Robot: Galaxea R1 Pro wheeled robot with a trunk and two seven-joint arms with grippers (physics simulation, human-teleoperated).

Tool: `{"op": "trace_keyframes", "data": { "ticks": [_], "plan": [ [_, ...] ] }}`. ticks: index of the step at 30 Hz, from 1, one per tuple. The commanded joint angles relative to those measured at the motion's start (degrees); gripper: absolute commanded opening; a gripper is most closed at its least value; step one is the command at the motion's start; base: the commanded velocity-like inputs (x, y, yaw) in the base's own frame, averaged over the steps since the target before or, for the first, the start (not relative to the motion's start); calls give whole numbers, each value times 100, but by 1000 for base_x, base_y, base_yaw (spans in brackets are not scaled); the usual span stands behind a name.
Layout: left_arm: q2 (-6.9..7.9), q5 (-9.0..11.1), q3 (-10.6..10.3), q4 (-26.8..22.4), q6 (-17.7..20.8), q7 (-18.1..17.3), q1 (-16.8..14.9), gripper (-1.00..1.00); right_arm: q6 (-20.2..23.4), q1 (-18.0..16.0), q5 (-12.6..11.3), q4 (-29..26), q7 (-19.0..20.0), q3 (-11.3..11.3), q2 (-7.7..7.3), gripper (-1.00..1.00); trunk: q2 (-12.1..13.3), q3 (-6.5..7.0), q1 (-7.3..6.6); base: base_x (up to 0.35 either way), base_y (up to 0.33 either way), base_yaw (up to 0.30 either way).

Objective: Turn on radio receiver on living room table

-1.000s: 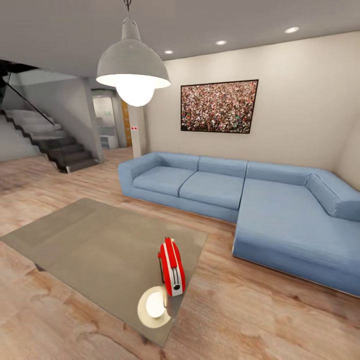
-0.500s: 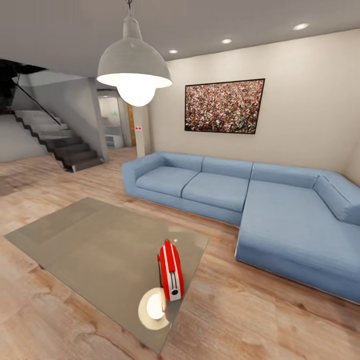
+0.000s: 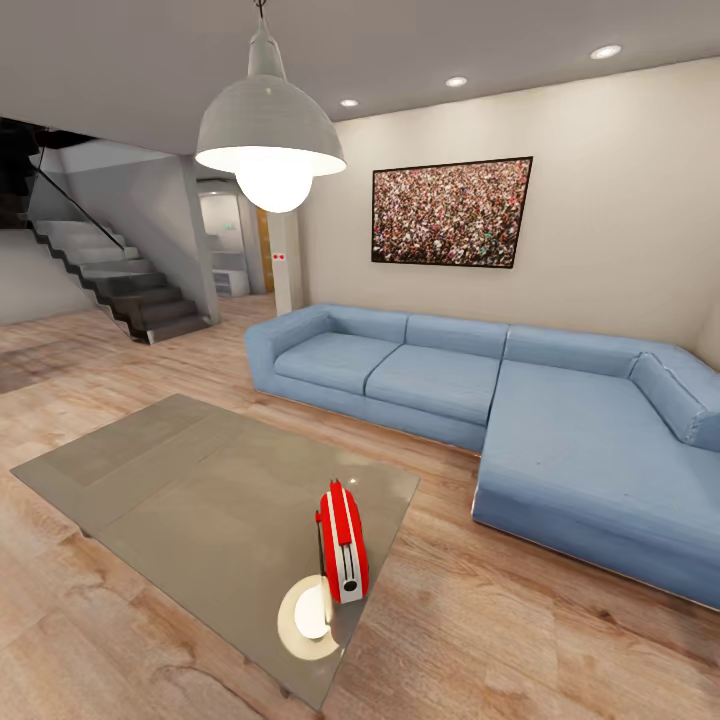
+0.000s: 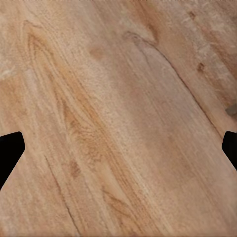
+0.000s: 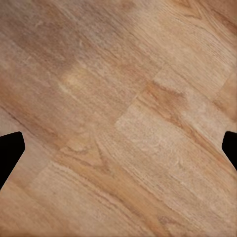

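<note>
The radio receiver (image 3: 342, 545), a small bright-red box with a white-grey end panel, stands on its narrow side near the right front corner of the table (image 3: 190, 480). The table is low, with a glossy grey-brown top. In the left wrist view my left gripper (image 4: 118, 148) is open, its dark fingertips (image 4: 10, 150) wide apart over bare wood floor. In the right wrist view my right gripper (image 5: 118, 148) is likewise open over the floor, with nothing between its fingertips (image 5: 10, 148). Both hang well away from the radio.
A blue L-shaped sofa (image 3: 500, 400) runs behind and to the right of the table. A white dome pendant lamp (image 3: 270, 140) hangs over the table, its glow reflected (image 3: 308, 618) beside the radio. A crowd picture (image 3: 452, 212) hangs on the beige wall. Stairs (image 3: 110, 285) rise at back left. Light wood floor (image 3: 480, 640) surrounds the table.
The whole head view has shifted slightly, so the camera has moved; the room slid a little to the right. The radio and the table stay where they were.
</note>
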Motion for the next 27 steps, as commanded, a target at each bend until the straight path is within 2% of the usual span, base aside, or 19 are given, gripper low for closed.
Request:
{"op": "trace_keyframes", "data": {
  "ticks": [1, 3, 5, 6, 9, 11, 12, 14, 16, 17, 21, 24, 27],
  "plan": [
    [-2, 5, 0, -10, 0, -3, 0, 100, -1, 0, 0, -7, 3, 3, 2, 100, 0, 0, 0, 0, 0, 0],
    [-7, 7, 0, -15, -3, -4, 0, 100, -1, 0, 0, -57, 21, 2, 23, 100, 0, 0, 0, 0, 0, 0],
    [-21, 8, 3, -13, -67, -4, 0, 100, 8, 0, -7, -360, 45, 24, 88, 100, 0, 0, 0, 0, 0, 0],
    [-27, 5, 6, -7, -216, -4, 0, 100, 50, 0, -13, -804, 45, 152, 220, 100, 0, 0, 0, 0, 0, 0],
    [-29, 2, 8, -5, -347, 0, 0, 100, 237, 0, -18, -1414, 44, 402, 336, 100, 0, 0, 0, 0, 0, 0],
    [-30, 1, 8, -4, -386, 2, 0, 100, 661, 0, -26, -1876, 41, 662, 423, 100, 0, 0, 0, 0, 0, 0],
    [-30, 0, 9, -4, -399, 3, 0, 100, 1065, 0, -30, -2212, 35, 875, 505, 100, 0, 0, 0, 0, 0, 0],
    [-30, 0, 9, -3, -407, 4, 0, 100, 1595, 0, -29, -2678, 30, 1146, 614, 100, 0, 0, 0, 0, 0, 0],
    [-31, 0, 9, -3, -411, 4, 0, 100, 2185, 0, -27, -3384, 28, 1435, 738, 100, 0, 0, 0, 0, 0, 0],
    [-31, 0, 9, 1, -414, 4, 0, 100, 2768, 0, -30, -3992, 32, 1658, 815, 100, 0, 0, 0, 0, 0, 0],
    [-31, 0, 9, 2, -413, 4, 0, 100, 3842, 0, -48, -5105, 72, 1924, 983, 100, 0, 0, 0, 0, 0, 0],
    [-31, 0, 9, 2, -416, 4, 0, 100, 4094, -60, -49, -5366, 80, 1994, 1157, 100, 0, 0, 0, 0, 0, 0],
    [-31, -2, 9, 4, -418, 4, 0, 100, 4262, -281, -61, -5450, 85, 2018, 1157, 100, 0, 0, 0, 0, 0, 0]
  ]
}}
